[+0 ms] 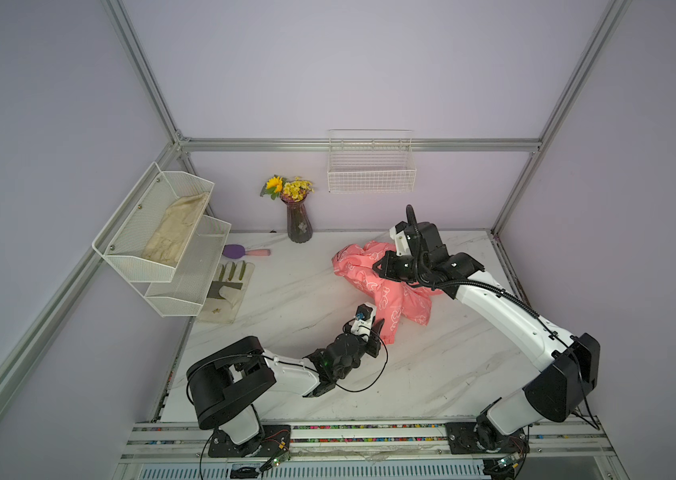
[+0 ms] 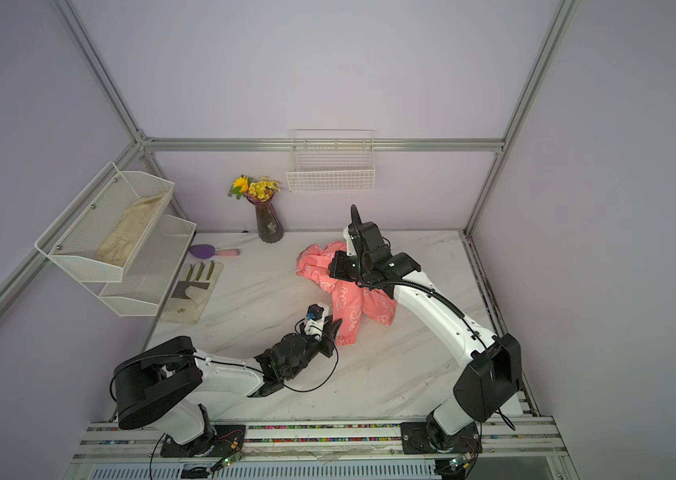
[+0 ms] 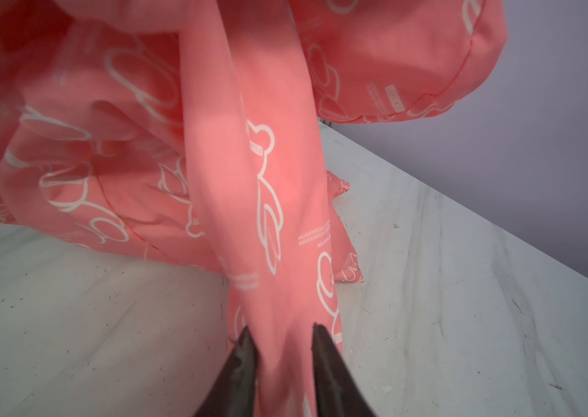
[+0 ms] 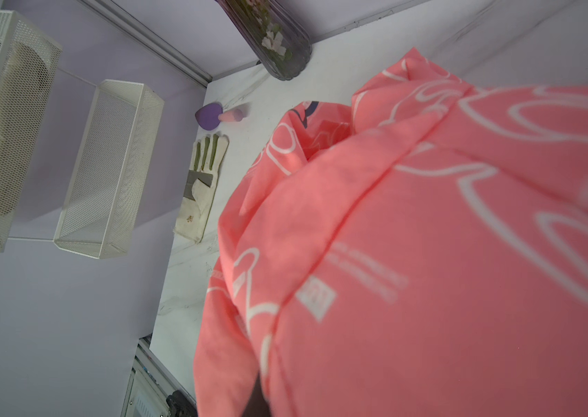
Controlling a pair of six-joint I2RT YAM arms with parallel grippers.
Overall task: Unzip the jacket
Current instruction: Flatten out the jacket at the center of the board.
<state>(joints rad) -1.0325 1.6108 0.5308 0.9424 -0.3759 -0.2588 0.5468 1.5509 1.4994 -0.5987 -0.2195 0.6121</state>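
The coral-pink jacket [image 1: 386, 299] [image 2: 344, 299] with white bear outlines lies bunched on the marble table, its upper part raised off the surface. One sleeve stretches toward my left gripper [image 1: 379, 328] [image 3: 282, 343], whose dark fingers [image 3: 245, 350] are partly open around the sleeve end. My right gripper [image 1: 377, 266] [image 2: 332, 270] is at the raised top of the jacket; in the right wrist view the jacket [image 4: 411, 252] drapes over its jaws and hides them. A bit of dark blue print [image 4: 307, 112] peeks from a fold. The zipper is hidden.
A grey-white work glove [image 1: 228, 291] and a purple brush [image 1: 240, 251] lie at the table's left. A two-tier mesh shelf [image 1: 186, 286] holding a beige cloth [image 1: 178, 232] hangs on the left wall. A flower vase [image 1: 298, 224] and wire basket [image 1: 371, 174] are at the back.
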